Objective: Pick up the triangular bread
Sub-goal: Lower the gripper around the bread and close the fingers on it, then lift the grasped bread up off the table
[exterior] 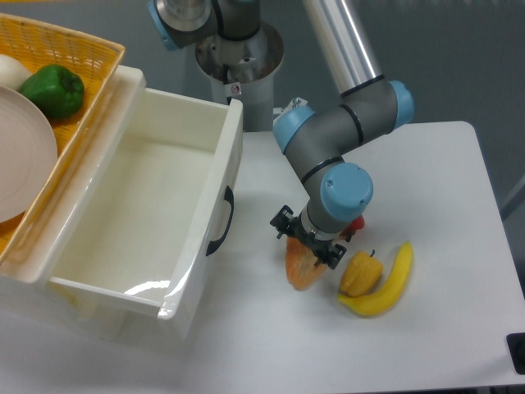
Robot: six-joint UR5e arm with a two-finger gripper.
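Looking at our setup, biggest to smallest:
Table (pixel 459 189): white, everything sits on it.
Drawer box (pixel 139 213): white, on the left, with a dark handle.
Basket (pixel 70 49): yellow, top left, with a green pepper (pixel 54 89) and a plate (pixel 25 152) in it.
Gripper (pixel 308 246): we've got it low over the bread's rounded end, fingers either side; it's open, not clamped yet.
Banana (pixel 385 283): right of everything.
Triangular bread (pixel 302 267): on the table, just beside the yellow pepper (pixel 361 273).

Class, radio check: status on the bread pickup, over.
Gripper down over bread, jaws open. Bread on table, not lifted. Pepper and banana close beside it.
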